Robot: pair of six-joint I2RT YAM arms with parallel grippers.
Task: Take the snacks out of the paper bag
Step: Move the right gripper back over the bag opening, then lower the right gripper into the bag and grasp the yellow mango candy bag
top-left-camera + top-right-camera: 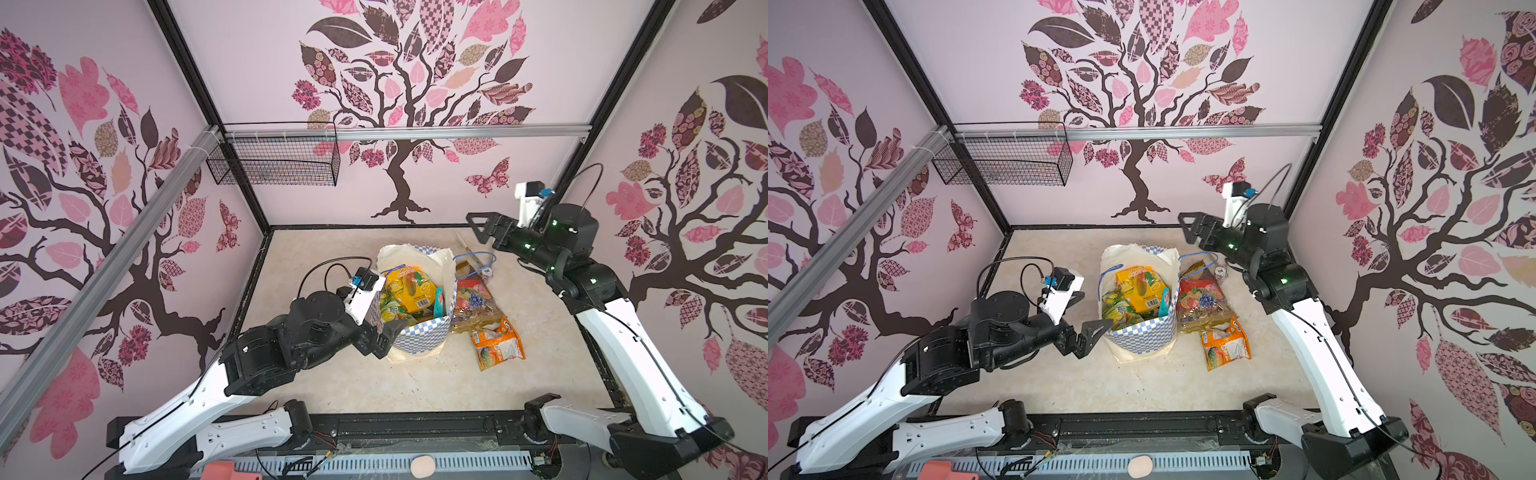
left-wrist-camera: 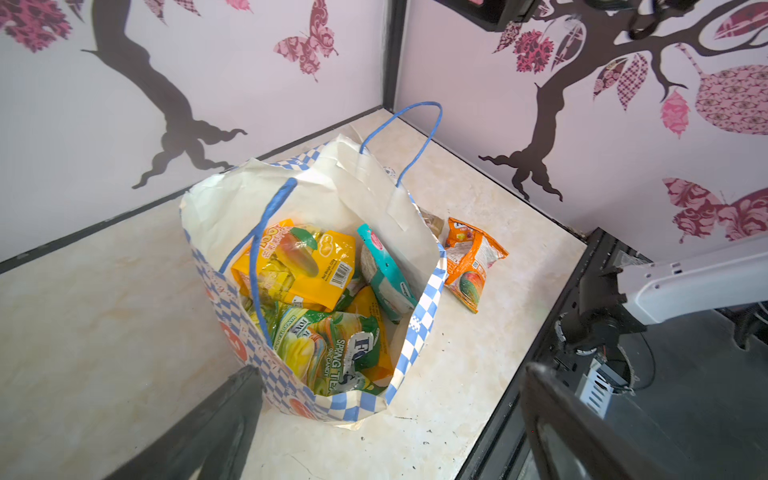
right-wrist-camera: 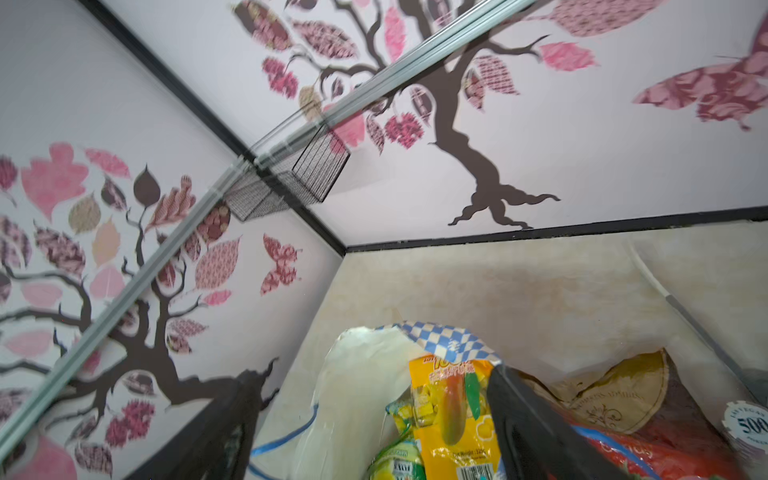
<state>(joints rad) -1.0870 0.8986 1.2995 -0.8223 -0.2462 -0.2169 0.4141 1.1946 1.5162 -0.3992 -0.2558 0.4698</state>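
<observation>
Just beside spread fingers (image 2: 232,411) of left gripper (image 1: 1096,338): paper bag (image 1: 1142,336), snacks (image 1: 1140,291) inside

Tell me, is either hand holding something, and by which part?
Nothing is held. The left hand stands open beside the paper bag; the right hand is open too, up in the air.

The cream, marble-patterned tabletop (image 1: 332,374) (image 1: 1059,374) has a black border. Near its middle the paper bag (image 1: 419,336) (image 1: 1142,336) (image 2: 232,208) stands upright, mouth open. Just beside the bag, on its right in both top views, a red packet (image 1: 473,297) (image 1: 1200,297) with fruit pictures lies flat. An orange packet (image 1: 496,343) (image 1: 1225,343) (image 2: 471,262) lies at its near end and a tan packet (image 3: 615,399) at its far end. A white chip (image 1: 487,273) (image 3: 748,428) marked 500 sits at the tan packet's edge. Metal tongs (image 3: 698,330) lie farther back.
</observation>
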